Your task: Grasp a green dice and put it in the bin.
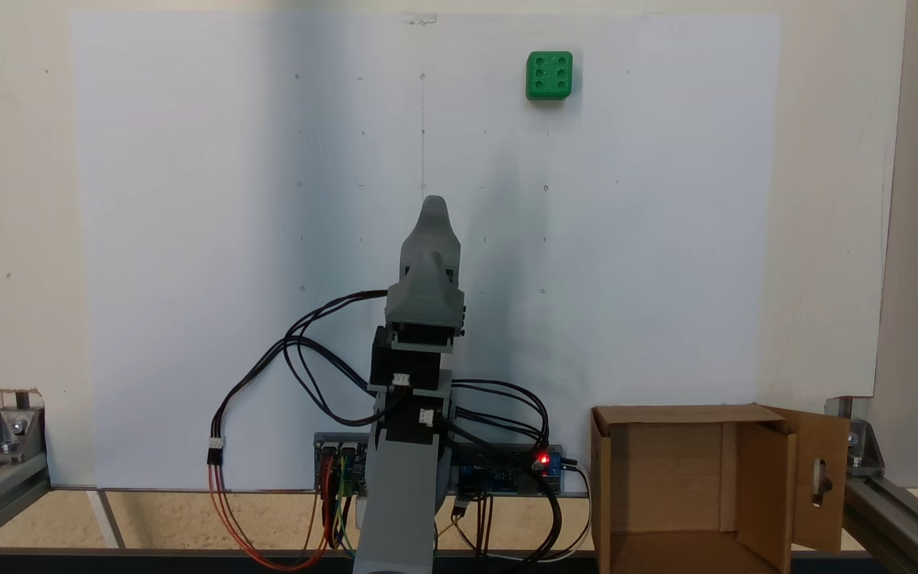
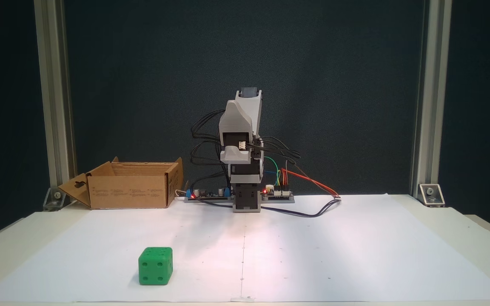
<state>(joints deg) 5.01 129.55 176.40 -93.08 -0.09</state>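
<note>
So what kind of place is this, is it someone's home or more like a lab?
Most likely a lab or workshop test bench rather than a home. An aluminium frame post stands against a dark backdrop, a white sheet with small marks covers the table, and bare circuit boards with loose wires sit at the arm's base.

One fixed view looks down; another faces the arm (image 2: 245, 157) frontally.

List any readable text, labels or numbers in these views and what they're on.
No text can be read.
Cardboard box: rows of small print on its front side, too small to read.
Green dice: six pips on top; four on the face seen in the other fixed view.
</note>
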